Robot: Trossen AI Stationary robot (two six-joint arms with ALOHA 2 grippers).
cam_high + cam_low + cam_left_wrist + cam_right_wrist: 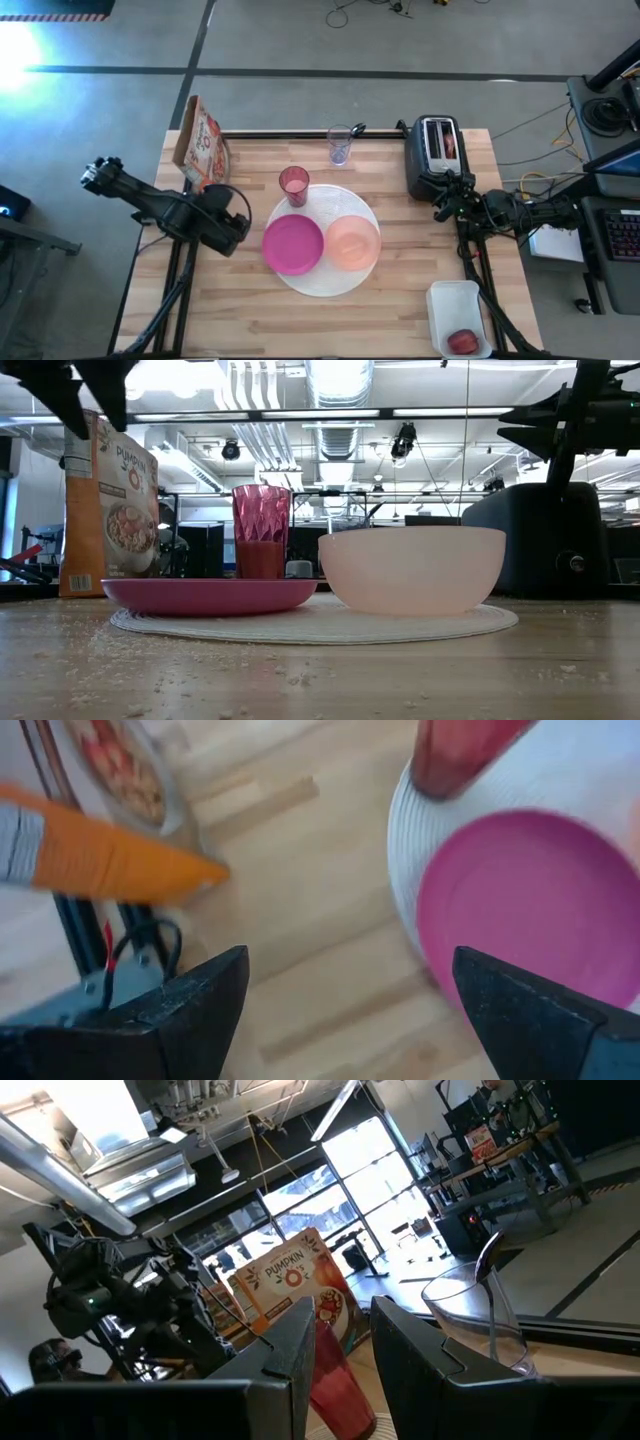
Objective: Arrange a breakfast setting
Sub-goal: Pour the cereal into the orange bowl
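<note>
The large white plate (325,275) lies mid-table and carries the magenta plate (293,244) and the peach bowl (353,243). The pink tumbler (293,185) stands on the plate's far-left rim. The clear cup (340,145) stands near the far edge with a spoon (490,1255) standing in it. The red fruit (462,342) lies in the white tub (460,305) at the near right. A brownish piece shows in the toaster's slot (449,145). My left gripper (245,220) is open and empty, just left of the magenta plate (520,910). My right gripper (442,200) hovers near the toaster, its fingers a narrow gap apart and empty.
The black-and-silver toaster (432,158) stands at the far right, just beyond my right gripper. A cereal box (200,145) stands at the far left corner. Crumbs lie scattered on the wood in front of the plate (300,625). Bare wood shows along the near edge.
</note>
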